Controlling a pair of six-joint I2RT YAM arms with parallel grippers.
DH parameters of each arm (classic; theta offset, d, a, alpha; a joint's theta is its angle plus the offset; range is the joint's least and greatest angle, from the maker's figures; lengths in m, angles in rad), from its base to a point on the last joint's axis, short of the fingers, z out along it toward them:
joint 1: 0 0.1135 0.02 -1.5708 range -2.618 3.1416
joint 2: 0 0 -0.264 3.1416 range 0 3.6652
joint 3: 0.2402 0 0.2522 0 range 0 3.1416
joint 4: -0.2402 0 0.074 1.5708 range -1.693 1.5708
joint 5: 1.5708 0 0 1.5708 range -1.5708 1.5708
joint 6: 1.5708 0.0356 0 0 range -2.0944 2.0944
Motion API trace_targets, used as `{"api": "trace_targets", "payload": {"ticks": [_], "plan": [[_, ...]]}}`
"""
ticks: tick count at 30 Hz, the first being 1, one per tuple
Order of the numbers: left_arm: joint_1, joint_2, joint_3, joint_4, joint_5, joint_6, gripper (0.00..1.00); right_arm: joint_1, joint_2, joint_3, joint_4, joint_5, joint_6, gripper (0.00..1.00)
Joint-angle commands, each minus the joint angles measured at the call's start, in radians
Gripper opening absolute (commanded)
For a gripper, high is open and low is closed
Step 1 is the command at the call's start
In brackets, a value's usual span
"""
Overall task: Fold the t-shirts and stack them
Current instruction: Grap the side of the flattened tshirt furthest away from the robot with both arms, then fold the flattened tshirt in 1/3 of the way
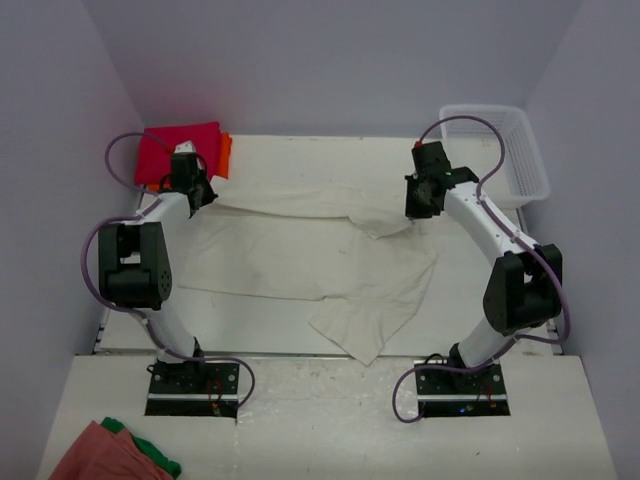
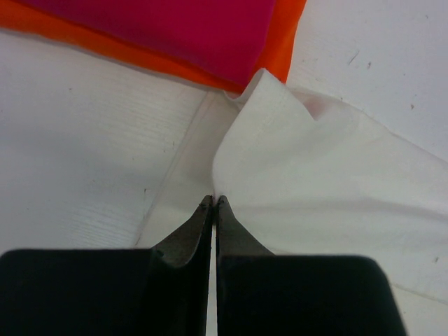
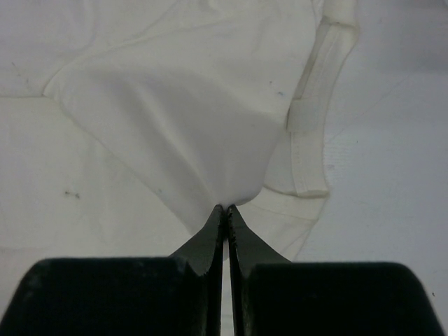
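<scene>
Pressed together at the bottom of its own wrist view, the fingers of the left tool (image 2: pixel 213 203) are being kept closed, with only a hairline showing between them. A rounded edge of the cream-white t-shirt (image 2: pixel 315 175) is being pinched at their tips, and the cloth is being raised off the surface (image 1: pixel 330 150) just ahead of them.

The right tool (image 3: pixel 225 208) is likewise being held closed on the same shirt. Its fabric is being drawn into a tented peak at the tips, and a hemmed sleeve is being seen hanging just to the right of that peak.

From above, the shirt is being shown spread across the middle of the surface between the two arms. Its far edge is being gripped near the left tool at one end and near the right tool at the other. The cloth is looking wrinkled, with one loose part trailing toward the near edge.

Beyond the left tool, the magenta-red t-shirt (image 1: pixel 175 150) is lying on the orange t-shirt (image 1: pixel 226 155) at the far left corner, close to the cream shirt's lifted edge.
</scene>
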Motion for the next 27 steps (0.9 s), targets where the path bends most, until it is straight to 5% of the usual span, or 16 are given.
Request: {"api": "trace_targets", "payload": {"ticks": [1, 11, 27], "plan": [[0.005, -0.039, -0.012, 0.000, -0.016, 0.016, 0.00, 0.003, -0.034, -0.016, 0.010, 0.055, 0.031, 0.00], [0.004, -0.029, -0.015, -0.006, -0.030, 0.021, 0.00, 0.002, 0.001, -0.047, 0.008, 0.167, 0.049, 0.00], [0.002, 0.027, -0.001, -0.013, -0.038, 0.019, 0.00, 0.000, -0.022, 0.009, -0.018, 0.049, 0.027, 0.00]]}}
